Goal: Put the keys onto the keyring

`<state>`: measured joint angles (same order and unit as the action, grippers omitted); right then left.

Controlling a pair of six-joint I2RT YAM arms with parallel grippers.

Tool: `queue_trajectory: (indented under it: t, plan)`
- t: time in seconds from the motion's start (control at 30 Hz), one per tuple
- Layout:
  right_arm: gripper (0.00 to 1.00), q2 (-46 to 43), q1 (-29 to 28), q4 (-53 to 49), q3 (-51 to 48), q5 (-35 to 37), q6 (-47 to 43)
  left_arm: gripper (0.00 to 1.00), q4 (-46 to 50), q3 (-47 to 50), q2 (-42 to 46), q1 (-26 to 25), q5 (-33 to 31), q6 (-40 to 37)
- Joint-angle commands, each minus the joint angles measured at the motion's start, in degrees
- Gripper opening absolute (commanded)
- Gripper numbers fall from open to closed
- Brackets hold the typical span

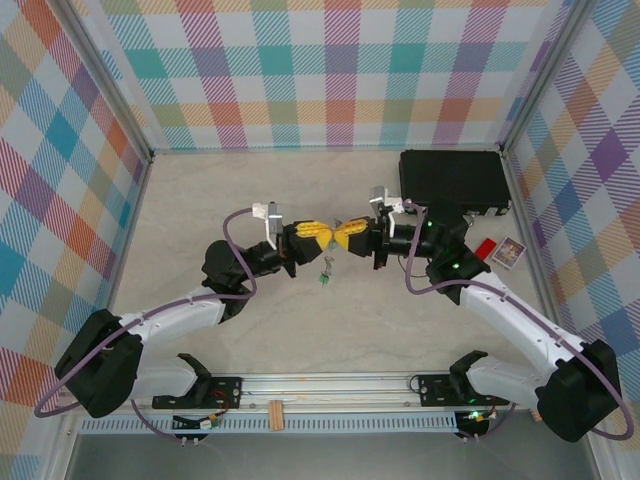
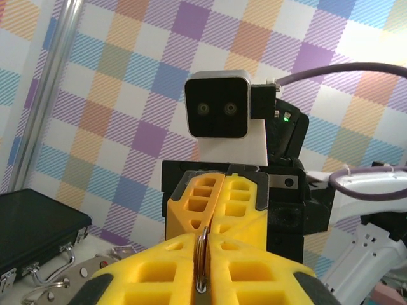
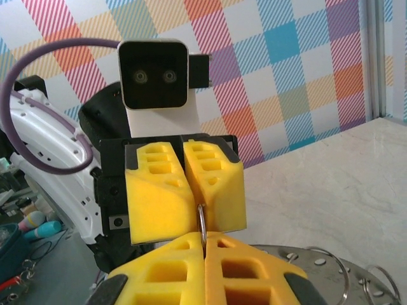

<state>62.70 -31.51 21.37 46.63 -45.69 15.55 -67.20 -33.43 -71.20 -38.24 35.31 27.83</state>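
Note:
My left gripper (image 1: 327,235) and right gripper (image 1: 346,236) meet tip to tip above the middle of the table. The keyring (image 2: 202,257), a thin grey metal ring seen edge-on, is pinched between the right gripper's yellow fingers. Its far edge runs into the left gripper's slightly open fingers. In the right wrist view the same keyring (image 3: 201,221) stands between the right gripper's (image 3: 203,244) shut fingers and the left gripper's fingers opposite. One key with a green tag (image 1: 325,276) shows just below the meeting point; I cannot tell whether it hangs or lies on the table.
A black case (image 1: 455,180) sits at the back right, and shows as a black case (image 2: 35,232) in the left wrist view. A small red item (image 1: 485,250) and a card (image 1: 509,252) lie near the right wall. A round metal plate (image 3: 346,273) with wire rings shows at the lower edge of the wrist views.

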Motion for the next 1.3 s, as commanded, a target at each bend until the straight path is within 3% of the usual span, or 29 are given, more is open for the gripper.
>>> queue_trajectory:
  t: [0.0, 0.3, 0.7, 1.0, 1.2, 1.27]
  plan:
    - [0.0, -1.3, 0.3, -2.9, 1.9, -1.1, -3.5, 0.14, 5.5, -1.8, 3.4, -0.6, 3.4, -3.5]
    - [0.0, -0.2, 0.5, -3.8, 2.8, -4.0, -3.7, 0.17, 17.3, -2.8, 7.4, -0.1, 6.5, -8.8]
    - [0.0, 0.3, 0.5, -3.4, 2.9, -5.4, -3.0, 0.15, 14.7, -3.1, 5.2, 0.0, 7.3, -7.2]
    - [0.0, 0.3, 0.5, -4.2, 2.5, -5.6, -3.9, 0.01, 14.8, -3.5, 5.5, 0.1, 7.5, -7.4]
    - [0.0, 0.0, 0.5, -6.1, 2.5, -5.1, -5.2, 0.0, 15.5, -3.7, 5.4, 0.1, 8.3, -7.8]
    - [0.14, -0.5, 0.5, -7.1, 2.5, -4.2, -5.8, 0.0, 15.9, -3.6, 5.5, 0.1, 7.8, -8.1]
